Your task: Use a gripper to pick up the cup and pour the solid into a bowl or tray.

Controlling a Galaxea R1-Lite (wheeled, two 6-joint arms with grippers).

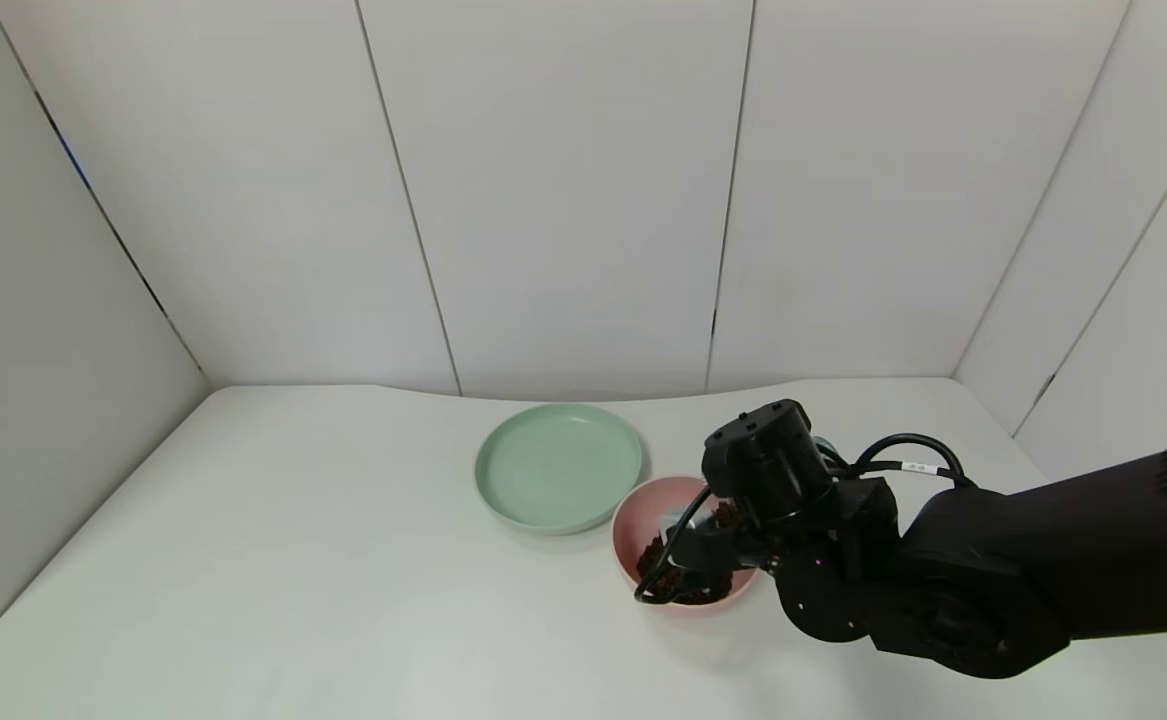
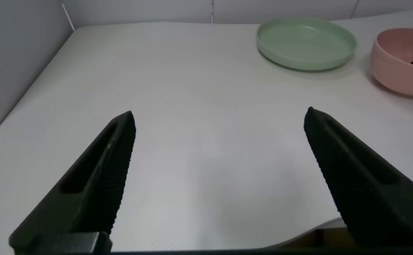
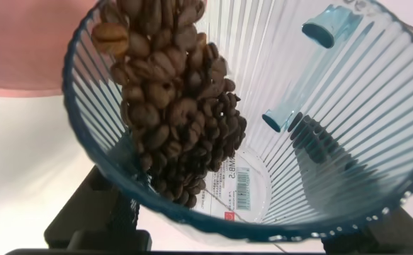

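White table (image 1: 293, 560), right gripper (image 1: 688, 545) clamped on tilted cup (image 3: 277, 120) over pink bowl (image 1: 633, 520) (left gripper (image 2: 217, 177) spread apart)

A green plate (image 1: 558, 467) is being borne by the white tabletop (image 1: 293, 560), which is being enclosed by white panels (image 1: 563, 190).

Ribbed clear blue cup (image 3: 277, 120), tipped over the pink bowl (image 1: 643, 520), brown coffee beans (image 3: 171, 106) sliding toward its rim.

We see even, bright light — soft shadow under the right gripper (image 1: 688, 565). Beside it the table (image 1: 293, 560) shows no glare.
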